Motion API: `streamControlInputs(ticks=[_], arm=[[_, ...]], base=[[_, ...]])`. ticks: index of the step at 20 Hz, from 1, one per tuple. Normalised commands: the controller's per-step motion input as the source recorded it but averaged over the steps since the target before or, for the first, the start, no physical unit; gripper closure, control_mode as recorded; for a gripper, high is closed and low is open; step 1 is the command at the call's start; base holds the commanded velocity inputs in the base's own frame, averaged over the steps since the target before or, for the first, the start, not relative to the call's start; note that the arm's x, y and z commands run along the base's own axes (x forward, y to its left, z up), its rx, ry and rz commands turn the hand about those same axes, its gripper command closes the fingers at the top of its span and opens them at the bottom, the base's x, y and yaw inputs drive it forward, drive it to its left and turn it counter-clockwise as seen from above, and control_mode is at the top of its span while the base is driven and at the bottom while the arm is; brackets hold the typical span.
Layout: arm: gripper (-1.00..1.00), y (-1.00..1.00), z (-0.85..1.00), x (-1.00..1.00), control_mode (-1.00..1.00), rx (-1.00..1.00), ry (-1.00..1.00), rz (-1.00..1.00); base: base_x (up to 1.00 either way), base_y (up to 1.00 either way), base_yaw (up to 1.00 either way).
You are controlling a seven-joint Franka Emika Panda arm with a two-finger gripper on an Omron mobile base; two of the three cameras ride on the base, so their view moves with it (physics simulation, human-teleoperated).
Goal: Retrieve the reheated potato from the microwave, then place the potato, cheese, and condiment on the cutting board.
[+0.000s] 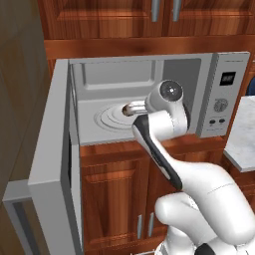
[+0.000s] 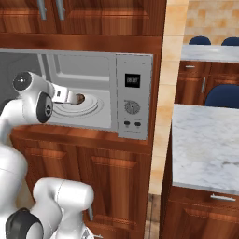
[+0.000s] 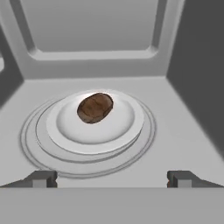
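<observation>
Microwave [image 3: 94,48] interior, grey: potato [image 3: 95,107] on white plate [image 3: 118,131], at my fingers' [image 3: 41,179] 12 o'clock, long axis 2-to-8; fingers fully spread, holding nothing.

Brown potato [image 3: 95,107] — white, perhaps greyish, plate [image 3: 118,129]

Looked like a home kitchen, rendered. Showed reddish-brown wooden cabinets [image 1: 112,199] with metal handles above and below across both base views, and a built-in silver microwave [image 2: 133,95] set among them at centre, with display, round knob and door [image 1: 52,164] swung open at left. Had a marble-topped counter [image 2: 205,144] at right of the right base view, with blue chair backs [image 2: 223,95] behind and tan tiled wall [image 2: 212,21] at upper right.
</observation>
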Motion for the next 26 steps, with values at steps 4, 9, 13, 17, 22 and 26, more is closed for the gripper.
streamControlInputs(ticks=[4, 9, 13, 17, 22, 26], arm=[[-1.0, 0.07, -0.11, 0.61, -1.0, 0.0, 0.0, 0.01], [-1.0, 0.15, -0.14, 0.56, -1.0, 0.0, 0.02, 0.0], [-1.0, 0.14, -0.21, 0.57, -1.0, 0.0, 0.02, 0.0], [-1.0, 0.05, -0.23, 0.55, -1.0, 0.0, 0.04, 0.0], [-1.0, 0.05, -0.26, 0.41, -1.0, 0.0, 0.04, 0.0], [-1.0, 0.11, -0.18, 0.42, -1.0, 0.0, 0.0, 0.0]], base=[[0.0, 0.0, 0.0], [0.0, 0.0, 0.0], [0.0, 0.0, 0.0], [0.0, 0.0, 0.0], [0.0, 0.0, 0.0], [0.0, 0.0, 0.0]])
